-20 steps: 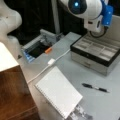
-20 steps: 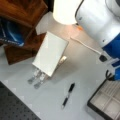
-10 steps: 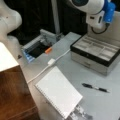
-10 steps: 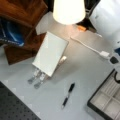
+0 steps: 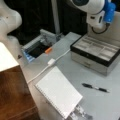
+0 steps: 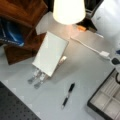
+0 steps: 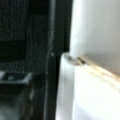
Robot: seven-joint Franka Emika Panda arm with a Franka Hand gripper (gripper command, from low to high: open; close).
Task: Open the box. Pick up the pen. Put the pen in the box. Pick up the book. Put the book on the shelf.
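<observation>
The gripper itself does not show clearly in any view: in a front view only the arm's white and blue end [image 5: 98,11] hangs above the box's far side, cut off by the top edge, so I cannot tell how far the fingers are spread or whether they hold anything. The wrist view gives only a pale blurred surface on the right against a dark background, too unclear to name.

The box [image 5: 96,53] stands open at a front view's right, its grey compartments exposed; the raised lid (a pale panel behind the arm) is hard to make out. In a front view only the box's corner [image 6: 106,101] shows at the bottom right, cut off by the frame.

The pen [image 5: 95,87] lies on the grey table [image 5: 110,105] in front of the box, apart from it and outside it. The book [image 5: 58,91] lies on the table near the pen, propped on metal strips [image 6: 37,79] that stick out from under one end. The shelf [image 5: 13,97] stands at a front view's left, just beside the book, its cream top board partly out of frame.

A white cable [image 5: 48,65] runs across the table between book and box. A bright lampshade [image 6: 68,10] hides part of the table's far side.
</observation>
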